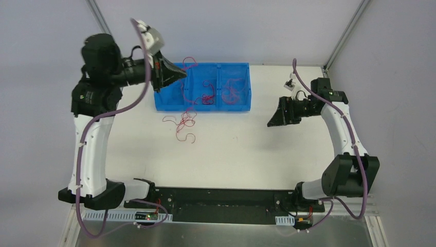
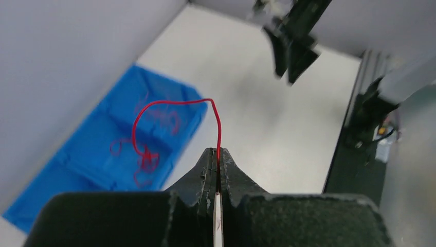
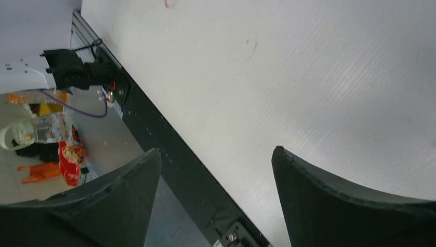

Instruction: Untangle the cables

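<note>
Drawing one strand out: the left gripper [image 2: 217, 154] clamps a red cable [image 2: 172, 102] above the blue bin [image 1: 241, 107] — other cables [image 1: 183, 122] lie in and before it — so the spread right gripper [image 3: 216, 152] should pin them.

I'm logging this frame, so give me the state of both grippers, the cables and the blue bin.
Left gripper: shut on held red cable, raised.
Right gripper: open, empty.
Held red cable: pinched at one end, hanging down to the loose clump before the blue bin.
Cables in bin: tangled.
Cables on table: loose clump before the bin.
Blue bin: upright, open-topped.
</note>
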Available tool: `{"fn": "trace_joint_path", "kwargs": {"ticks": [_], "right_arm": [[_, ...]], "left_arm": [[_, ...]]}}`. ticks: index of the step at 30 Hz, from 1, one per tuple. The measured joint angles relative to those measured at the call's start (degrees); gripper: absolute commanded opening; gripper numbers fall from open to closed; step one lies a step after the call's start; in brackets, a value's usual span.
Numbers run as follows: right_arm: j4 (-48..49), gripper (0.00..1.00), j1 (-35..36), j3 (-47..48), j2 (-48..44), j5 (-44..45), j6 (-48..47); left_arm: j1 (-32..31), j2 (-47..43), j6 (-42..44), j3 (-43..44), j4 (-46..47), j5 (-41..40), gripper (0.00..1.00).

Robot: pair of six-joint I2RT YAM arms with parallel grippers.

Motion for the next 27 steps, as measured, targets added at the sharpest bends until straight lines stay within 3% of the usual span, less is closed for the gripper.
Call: {"fn": "trace_joint_path", "kwargs": {"ticks": [2, 5, 12, 20, 23, 27], "right_arm": [[2.8, 0.86, 0.6, 0.0, -1.7, -1.0, 1.7], [7.5, 0.87, 1.2, -0.3, -5.4, -2.5, 4.3], [20.8, 0.99, 5.3, -5.1, -15.3, -5.2, 12.5], [44.4, 0.99, 25.5, -18.2, -18.1, -0.1, 19.6], [51.7, 0.88, 33.2, -20.6, -13.3, 3.8, 19.7], [57.4, 0.48, 37.4, -22.5, -3.7, 8.0, 17.1]], "left_arm": [[-0.3, 2.7, -8.2, 11.3, 4.2, 5.9, 0.00], [-0.3, 5.1, -18.1, 18.7, 9.0, 11.0, 0.00], [-0.5, 11.6, -41.6, 19.9, 27.4, 15.1, 0.00], [-5.1, 17.7, -50.3, 19.5, 34.6, 15.0, 0.00], [-6.4, 19.8, -50.5, 22.9, 35.3, 15.0, 0.00], [-6.6, 26.0, -49.6, 37.1, 34.5, 13.7, 0.00]]}}
